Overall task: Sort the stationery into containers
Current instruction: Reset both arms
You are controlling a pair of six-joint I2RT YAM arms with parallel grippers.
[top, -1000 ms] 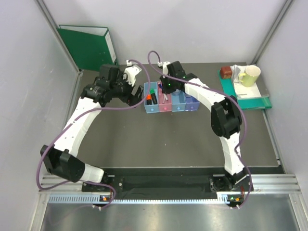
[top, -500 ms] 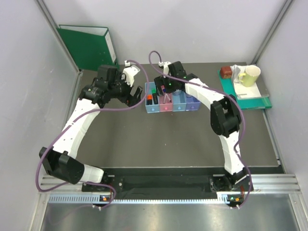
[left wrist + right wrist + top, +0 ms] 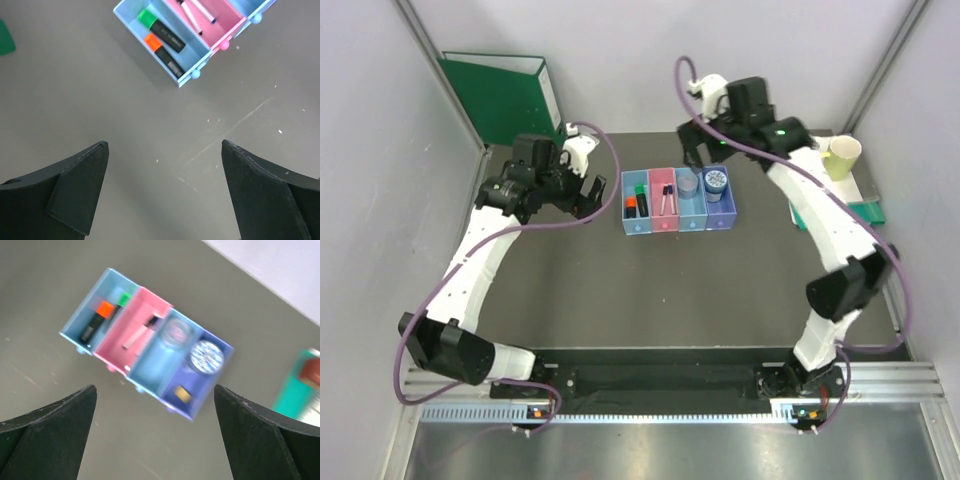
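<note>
The containers (image 3: 676, 226) stand as a row of four joined bins at mid-table. The light blue bin holds a green-capped highlighter (image 3: 161, 30) and an orange-capped one (image 3: 162, 52). White pens (image 3: 666, 197) lie in the pink bin. A small clear cup (image 3: 175, 332) stands in the blue bin. A round blue-white tub (image 3: 207, 356) and a tan block (image 3: 183, 394) are in the purple bin. My left gripper (image 3: 163, 144) hovers open over bare table left of the row. My right gripper (image 3: 155, 387) hangs open and empty above and behind the row.
A green binder (image 3: 505, 95) leans against the back left wall. A teal tray (image 3: 845, 208) at the back right carries a yellow-green mug (image 3: 840, 155) and a brown item (image 3: 789, 150). Grey walls close in both sides.
My right gripper has opened and risen off the bins toward the back right. My left gripper has drawn back slightly to the left, away from the light blue bin.
</note>
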